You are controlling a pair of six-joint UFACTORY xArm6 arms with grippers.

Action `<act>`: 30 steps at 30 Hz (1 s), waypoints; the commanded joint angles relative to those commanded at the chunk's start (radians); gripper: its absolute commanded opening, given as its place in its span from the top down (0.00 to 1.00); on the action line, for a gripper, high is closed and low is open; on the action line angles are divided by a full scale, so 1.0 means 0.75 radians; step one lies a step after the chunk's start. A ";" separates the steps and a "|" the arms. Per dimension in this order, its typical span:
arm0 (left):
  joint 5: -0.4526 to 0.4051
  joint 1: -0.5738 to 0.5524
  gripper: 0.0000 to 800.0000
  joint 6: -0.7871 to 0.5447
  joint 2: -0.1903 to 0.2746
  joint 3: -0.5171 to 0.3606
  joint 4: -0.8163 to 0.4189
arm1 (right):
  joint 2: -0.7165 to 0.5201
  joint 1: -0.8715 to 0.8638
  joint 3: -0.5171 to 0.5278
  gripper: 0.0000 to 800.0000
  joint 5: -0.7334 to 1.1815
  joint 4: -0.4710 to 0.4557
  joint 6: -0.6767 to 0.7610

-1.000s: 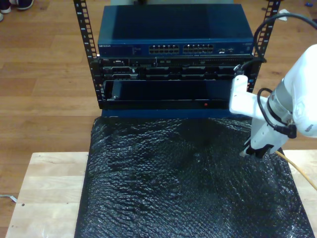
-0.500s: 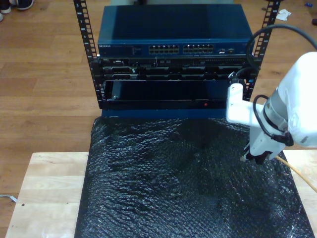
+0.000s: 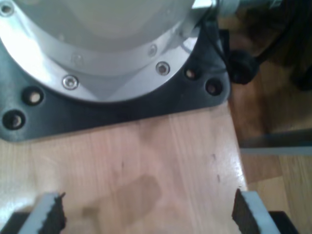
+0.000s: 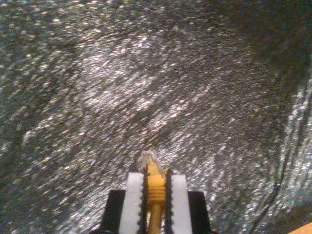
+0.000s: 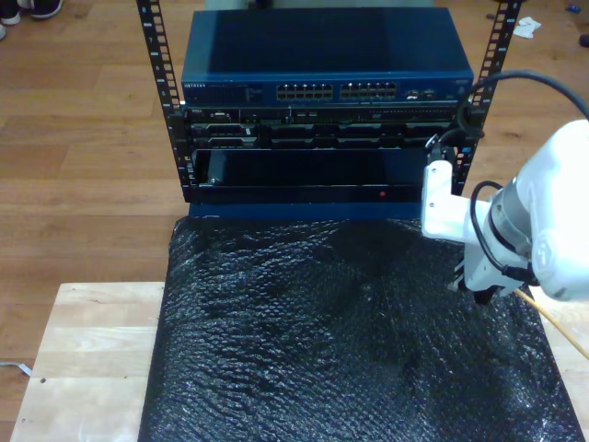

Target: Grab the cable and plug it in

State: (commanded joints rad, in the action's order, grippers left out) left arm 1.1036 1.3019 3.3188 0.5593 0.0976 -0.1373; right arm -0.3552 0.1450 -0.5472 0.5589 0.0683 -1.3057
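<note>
My second gripper (image 4: pixel 155 195) has its two white pads (image 4: pixel 132 200) closed on the cable (image 4: pixel 156 187), pinching the yellow boot just behind the plug, so the clear clip end pokes out past the fingertips over the black bubble-wrap mat (image 4: pixel 97 97). That looks like the right place to hold it: the boot is the one firm part, while the rest of the cable is thin, light and limp and would sag or twist if gripped further back. The clear plug is small and its latch tab is likely brittle, so I judge it should meet the port straight rather than be forced.

In the exterior view that same gripper (image 5: pixel 479 293) hangs at the right of the frame over the mat's (image 5: pixel 322 341) right edge, with the cable (image 5: pixel 557 324) trailing toward the lower right across the wooden table (image 5: pixel 83 368). This view also takes in the blue network switch (image 5: pixel 322 64) at the top, its row of ports facing the table, well apart from the plug — the second wrist view gives only mat beyond the plug.

My first gripper (image 3: pixel 146 214) stands wide open with nothing between its serrated pads (image 3: pixel 48 212), over bare wood beside a round silver arm base (image 3: pixel 97 44) — a spot I cannot place in the exterior view.
</note>
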 joint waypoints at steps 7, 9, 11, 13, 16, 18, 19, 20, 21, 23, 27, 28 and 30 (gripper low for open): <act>0.008 0.000 0.00 -0.010 -0.023 0.004 0.002 | -0.008 0.012 0.055 1.00 -0.178 -0.010 0.002; 0.010 0.002 0.00 -0.010 -0.039 0.010 0.004 | -0.010 0.012 0.070 1.00 -0.260 -0.010 0.004; 0.010 0.002 0.00 -0.010 -0.041 0.010 0.004 | -0.029 0.014 0.098 1.00 -0.354 -0.008 0.004; 0.010 0.002 0.00 -0.010 -0.041 0.010 0.004 | -0.043 0.014 0.133 1.00 -0.446 -0.010 0.002; 0.010 0.002 0.00 -0.010 -0.041 0.010 0.004 | -0.065 0.027 0.172 1.00 -0.546 -0.010 0.000; 0.010 0.002 0.00 -0.010 -0.041 0.010 0.004 | -0.084 0.039 0.194 1.00 -0.587 -0.010 0.000; 0.010 0.002 0.00 -0.010 -0.041 0.010 0.004 | -0.102 0.043 0.213 1.00 -0.606 -0.012 -0.002; 0.010 0.002 0.00 -0.010 -0.041 0.010 0.004 | -0.133 0.047 0.235 1.00 -0.620 -0.016 -0.004; 0.010 0.002 0.00 -0.010 -0.041 0.010 0.004 | -0.168 0.053 0.262 1.00 -0.632 -0.031 -0.004; 0.010 0.002 0.00 -0.010 -0.041 0.010 0.004 | -0.219 0.057 0.299 1.00 -0.665 -0.055 -0.002; 0.010 0.002 0.00 -0.010 -0.041 0.010 0.004 | -0.233 0.059 0.319 1.00 -0.765 -0.070 -0.002; 0.010 0.002 0.00 -0.010 -0.041 0.010 0.004 | -0.233 0.059 0.323 1.00 -0.786 -0.072 -0.002; 0.010 0.002 0.00 -0.010 -0.041 0.010 0.004 | -0.231 0.059 0.325 1.00 -0.822 -0.074 -0.004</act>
State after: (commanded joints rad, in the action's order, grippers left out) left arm 1.1113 1.3034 3.3111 0.5286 0.1053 -0.1343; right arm -0.5286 0.1895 -0.3032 -0.0579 0.0130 -1.3088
